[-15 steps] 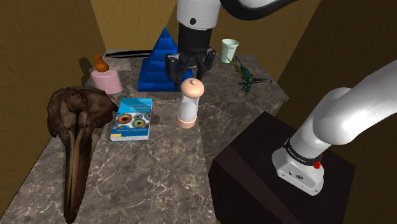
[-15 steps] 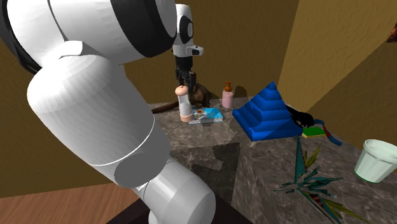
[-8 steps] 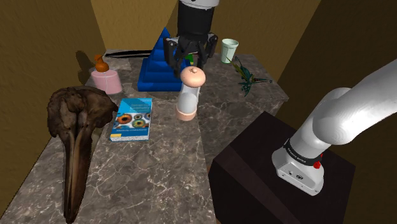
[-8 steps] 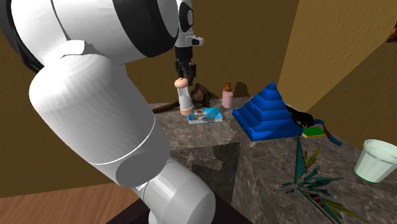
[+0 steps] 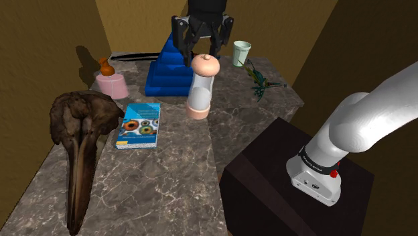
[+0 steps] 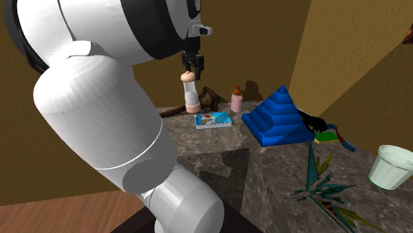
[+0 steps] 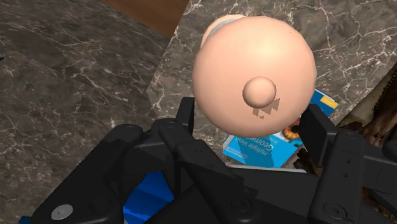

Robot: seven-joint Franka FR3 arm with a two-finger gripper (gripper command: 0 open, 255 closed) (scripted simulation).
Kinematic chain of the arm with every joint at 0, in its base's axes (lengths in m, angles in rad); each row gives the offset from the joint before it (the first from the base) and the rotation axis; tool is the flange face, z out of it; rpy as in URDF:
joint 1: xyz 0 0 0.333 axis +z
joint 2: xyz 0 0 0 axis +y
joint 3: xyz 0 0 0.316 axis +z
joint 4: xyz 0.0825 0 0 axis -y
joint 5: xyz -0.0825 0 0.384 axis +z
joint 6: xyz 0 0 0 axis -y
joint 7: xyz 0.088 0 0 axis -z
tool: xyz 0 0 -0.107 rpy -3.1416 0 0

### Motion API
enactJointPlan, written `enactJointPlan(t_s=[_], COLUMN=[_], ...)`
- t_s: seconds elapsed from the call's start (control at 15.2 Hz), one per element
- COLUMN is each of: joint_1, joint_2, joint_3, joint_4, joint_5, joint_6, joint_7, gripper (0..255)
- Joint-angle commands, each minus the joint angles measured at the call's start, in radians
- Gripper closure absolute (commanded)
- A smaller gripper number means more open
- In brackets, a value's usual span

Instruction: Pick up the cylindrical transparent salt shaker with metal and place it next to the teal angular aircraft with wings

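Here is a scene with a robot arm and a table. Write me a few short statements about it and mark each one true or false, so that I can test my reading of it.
1. The salt shaker has a rounded peach-coloured top. True.
2. The blue stepped pyramid rests on the book. False: the pyramid stands on the table, apart from the book.
3. The end effector is at the salt shaker's top, with one finger on either side. True.
4. The pale cup lies on its side. False: the cup stands upright.
5. The teal aircraft lies beside the brown skull. False: the aircraft lies near the cup, across the table from the skull.
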Motion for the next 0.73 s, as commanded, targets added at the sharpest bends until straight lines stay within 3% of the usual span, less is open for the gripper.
enactJointPlan(t_s=[0.0,0.53,0.66], joint_1=[-0.001,-0.009,-0.013], joint_2=[0.009,0.046,0.014], joint_3=[0.002,0.005,-0.02], joint_4=[0.034,0.177,0.153], joint_5=[-0.005,-0.024,-0.011], joint_6=[-0.026,-0.135,-0.141], joint_7=[0.006,0.021,-0.009], gripper=[255,255,255])
